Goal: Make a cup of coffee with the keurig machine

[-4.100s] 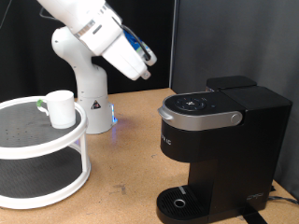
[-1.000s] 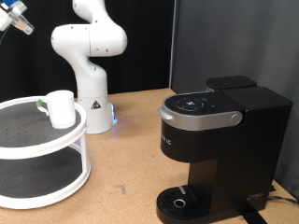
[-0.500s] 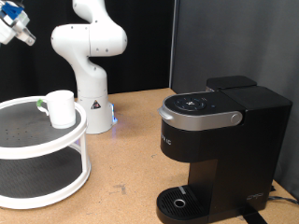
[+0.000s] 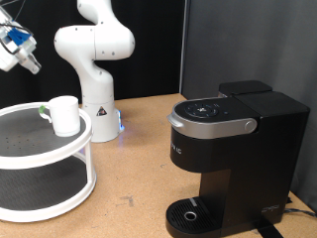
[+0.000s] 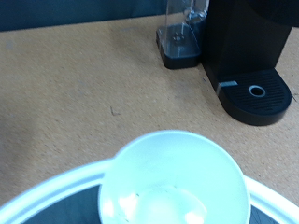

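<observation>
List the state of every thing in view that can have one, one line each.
cup: upright, empty, on the top tier of the rack.
keurig machine: lid closed, nothing on its drip tray.
two-tier rack: top tier holds only the cup.
gripper: above the rack at the exterior view's left edge, holding nothing visible.

My exterior camera looks down at an angle across the brown wooden desk (image 4: 139, 149) from mid distance. My wrist camera looks steeply down, close over the small white mug with a green handle (image 5: 175, 182) (image 4: 63, 114). Both views share it and the boxy black coffee maker (image 4: 233, 154) (image 5: 250, 51).
</observation>
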Motion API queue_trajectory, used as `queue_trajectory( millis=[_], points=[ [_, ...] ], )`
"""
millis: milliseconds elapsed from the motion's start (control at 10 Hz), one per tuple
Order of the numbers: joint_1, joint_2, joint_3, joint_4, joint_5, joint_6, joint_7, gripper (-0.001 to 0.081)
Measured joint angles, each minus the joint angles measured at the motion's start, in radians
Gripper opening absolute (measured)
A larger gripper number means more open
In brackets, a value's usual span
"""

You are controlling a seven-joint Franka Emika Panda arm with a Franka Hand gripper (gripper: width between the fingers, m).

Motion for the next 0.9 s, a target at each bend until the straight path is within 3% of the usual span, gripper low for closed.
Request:
queue_trajectory(
  millis=[100,200,300,400,500,600,700,800,900],
  points=[
    [0.0,0.002,-0.003,-0.027,0.0,0.037,-0.012,0.0],
    [0.0,0.003,-0.006,-0.05,0.0,0.06,-0.025,0.011],
    [0.0,0.004,-0.008,-0.07,-0.003,0.08,-0.031,0.011],
    [0.0,0.004,-0.008,-0.09,-0.006,0.104,-0.037,0.0245],
    [0.0,0.004,-0.008,-0.109,-0.007,0.131,-0.039,0.0245],
    [-0.001,0.004,-0.007,-0.13,-0.007,0.179,-0.036,0.0455],
    [-0.004,0.005,-0.007,-0.156,-0.007,0.236,-0.027,0.0455],
    [-0.004,0.007,-0.007,-0.178,-0.007,0.278,-0.018,0.0652],
    [-0.004,0.011,-0.008,-0.193,-0.007,0.302,-0.017,0.0652]
  ],
)
